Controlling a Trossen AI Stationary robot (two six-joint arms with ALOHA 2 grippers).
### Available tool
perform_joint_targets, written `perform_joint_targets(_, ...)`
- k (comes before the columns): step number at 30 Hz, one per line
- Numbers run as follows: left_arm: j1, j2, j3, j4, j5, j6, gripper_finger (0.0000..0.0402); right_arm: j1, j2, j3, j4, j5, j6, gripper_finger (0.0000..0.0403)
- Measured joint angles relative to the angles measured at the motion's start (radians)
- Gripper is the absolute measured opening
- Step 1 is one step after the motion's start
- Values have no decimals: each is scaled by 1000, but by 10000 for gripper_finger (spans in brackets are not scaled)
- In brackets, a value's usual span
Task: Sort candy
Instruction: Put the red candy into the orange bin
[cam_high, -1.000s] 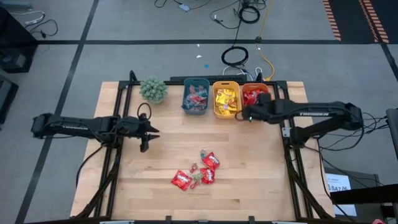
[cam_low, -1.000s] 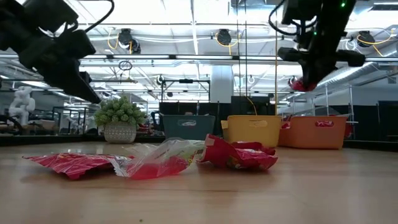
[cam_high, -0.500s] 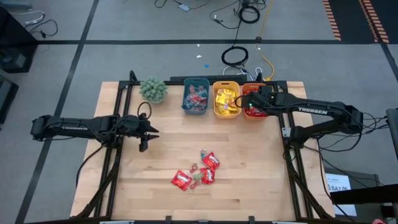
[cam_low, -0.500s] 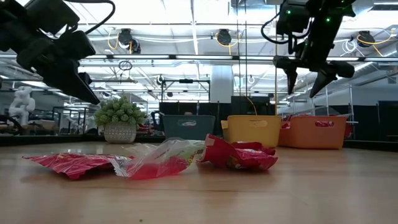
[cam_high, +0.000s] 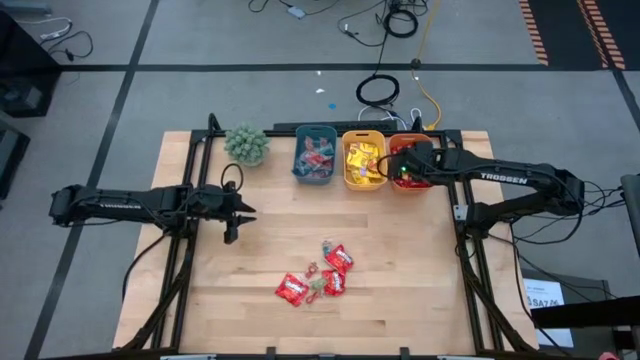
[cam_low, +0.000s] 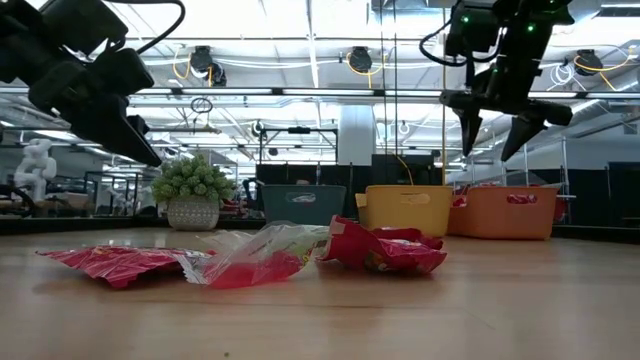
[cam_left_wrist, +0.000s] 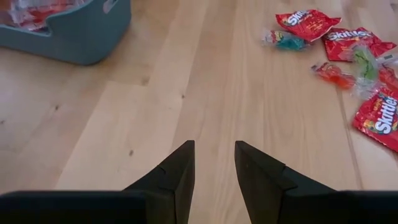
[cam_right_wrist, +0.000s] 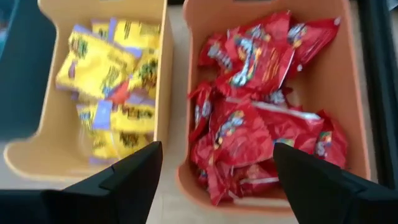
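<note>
The right end effector (cam_high: 396, 172) hangs over the orange bin (cam_high: 418, 185) at the far right of the bin row, its fingers spread wide and holding nothing. The right wrist view looks straight down into that bin, which is heaped with red packets (cam_right_wrist: 261, 106). That suggests the arm is placed there for dropping red candy in with its own kind. Next to it on the left, the yellow bin (cam_high: 348, 181) holds only yellow packets (cam_right_wrist: 118, 68), and the teal bin (cam_high: 300, 176) farther left holds mixed small pieces, so each colour has its own container.

The left end effector (cam_high: 240, 215) hovers above bare counter (cam_high: 400, 290) at the left, well apart from any candy. Its fingers stand slightly apart with nothing between them, so it appears to be waiting.

The unsorted candy (cam_high: 318, 280) lies in a loose cluster at the near middle of the counter: several red packets plus a few smaller clear-wrapped pieces (cam_left_wrist: 283, 41). It sits between the two arms, within reach of either. A green plant (cam_high: 246, 144) stands at the far left, outside the sorting.
</note>
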Motion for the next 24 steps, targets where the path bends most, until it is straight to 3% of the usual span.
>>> perform_joint_targets(9, 0, 0, 0, 8, -3, -6, 123, 36, -91, 0, -8, -8, -41, 298)
perform_joint_targets(17, 0, 0, 0, 8, -3, -7, 123, 137, -209, 1, 2, 8, -73, 298)
perform_joint_targets(24, 0, 0, 0, 8, -3, -9, 123, 247, -220, 1, 31, 24, -97, 298)
